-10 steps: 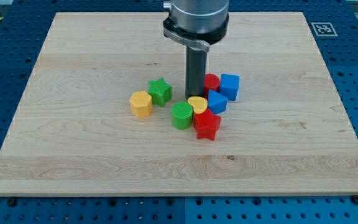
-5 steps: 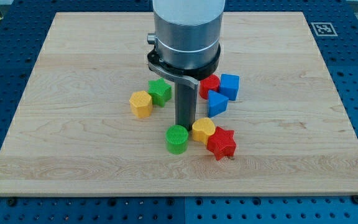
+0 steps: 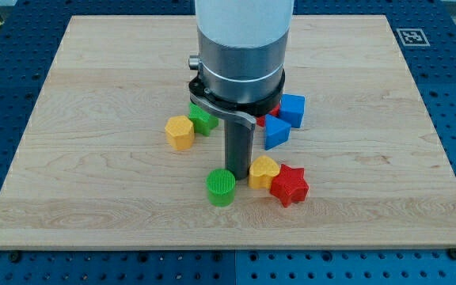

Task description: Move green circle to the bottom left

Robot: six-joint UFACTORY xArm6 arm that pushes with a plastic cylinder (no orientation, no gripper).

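The green circle (image 3: 221, 187) sits on the wooden board (image 3: 93, 198), a little below the middle. My tip (image 3: 237, 184) stands just to its right, touching or nearly touching it, between it and the yellow heart (image 3: 263, 170). The red star (image 3: 289, 185) lies against the yellow heart on the right. The arm's grey body hides part of the blocks behind it.
A yellow hexagon (image 3: 179, 131) and a green star (image 3: 203, 119) lie to the left of the rod. A blue triangle (image 3: 275, 131), a blue cube (image 3: 292, 109) and a partly hidden red block (image 3: 273, 108) lie to its right.
My tip has moved toward the view's bottom, pushing the green circle down and slightly left. The yellow heart and red star were shoved down and to the right.
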